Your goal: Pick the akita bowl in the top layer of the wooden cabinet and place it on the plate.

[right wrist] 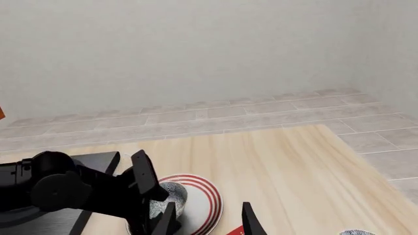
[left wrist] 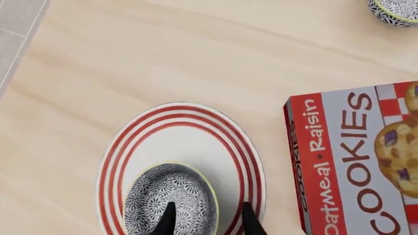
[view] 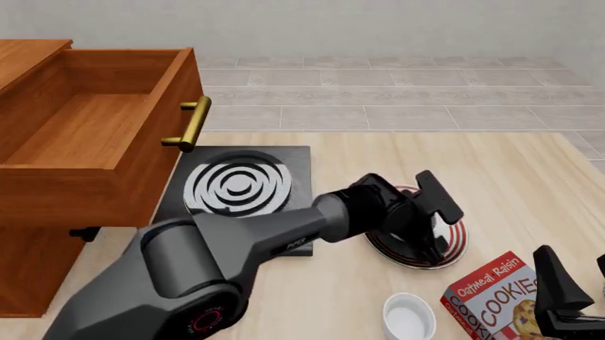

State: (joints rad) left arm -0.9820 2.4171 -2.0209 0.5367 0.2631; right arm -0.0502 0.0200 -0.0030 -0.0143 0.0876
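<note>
The akita bowl [left wrist: 171,198] is sitting on the plate [left wrist: 196,132], directly under the left tool [left wrist: 209,220]. One of that tool's fingers [left wrist: 167,221] is reaching inside the bowl and the other is hanging outside its pale rim, so the wall is lying between them; whether they are pressing it I cannot tell. The right tool [right wrist: 209,220] is hovering spread above the counter [view: 511,170], holding nothing. The top layer [view: 95,134] of the wooden cabinet [view: 28,262] is standing open.
</note>
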